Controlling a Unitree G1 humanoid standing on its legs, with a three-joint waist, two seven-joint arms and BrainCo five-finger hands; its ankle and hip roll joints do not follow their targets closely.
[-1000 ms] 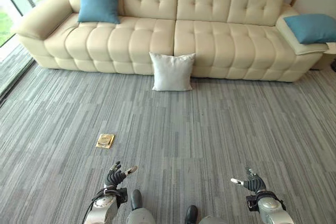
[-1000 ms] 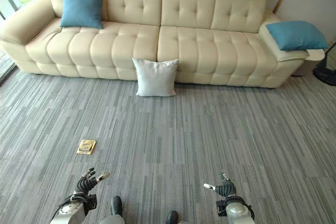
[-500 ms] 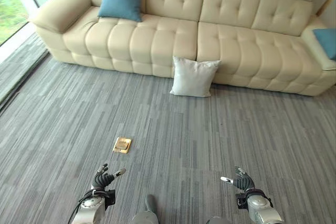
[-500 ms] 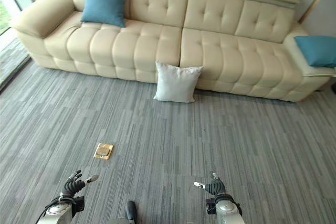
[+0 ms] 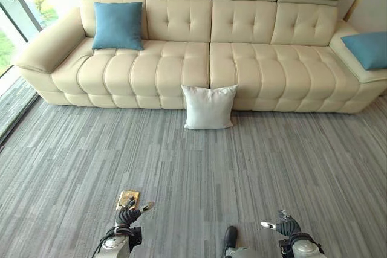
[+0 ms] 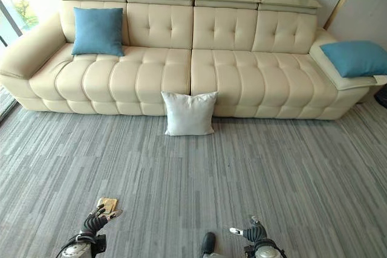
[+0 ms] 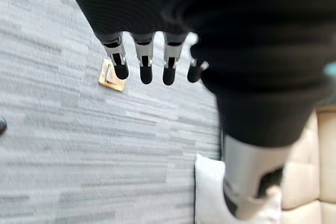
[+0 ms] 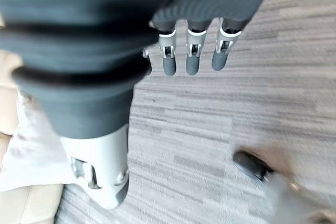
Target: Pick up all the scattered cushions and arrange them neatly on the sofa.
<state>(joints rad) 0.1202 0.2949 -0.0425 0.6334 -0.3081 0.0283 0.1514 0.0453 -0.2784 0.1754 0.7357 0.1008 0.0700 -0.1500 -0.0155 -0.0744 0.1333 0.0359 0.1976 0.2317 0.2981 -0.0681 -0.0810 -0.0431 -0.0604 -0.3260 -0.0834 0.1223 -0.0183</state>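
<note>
A white cushion (image 5: 208,107) stands on the grey carpet, leaning against the front of the cream sofa (image 5: 260,70) near its middle. One blue cushion (image 5: 118,25) rests upright on the sofa's left seat. Another blue cushion (image 5: 369,49) lies on the right armrest. My left hand (image 5: 128,214) hangs low at the near left, its fingers relaxed and holding nothing. My right hand (image 5: 284,228) hangs low at the near right, also relaxed and holding nothing. Both are far from the white cushion, which also shows past the hands in the wrist views (image 7: 207,192) (image 8: 31,150).
A small brass floor plate (image 5: 127,197) is set in the carpet just beyond my left hand. Tall windows (image 5: 12,4) run along the far left. A wide stretch of carpet (image 5: 199,161) lies between me and the sofa.
The camera has shifted, so the sofa now sits squarer in the picture and the hands show lower. The cushions have not moved. Both hands stay relaxed and hold nothing.
</note>
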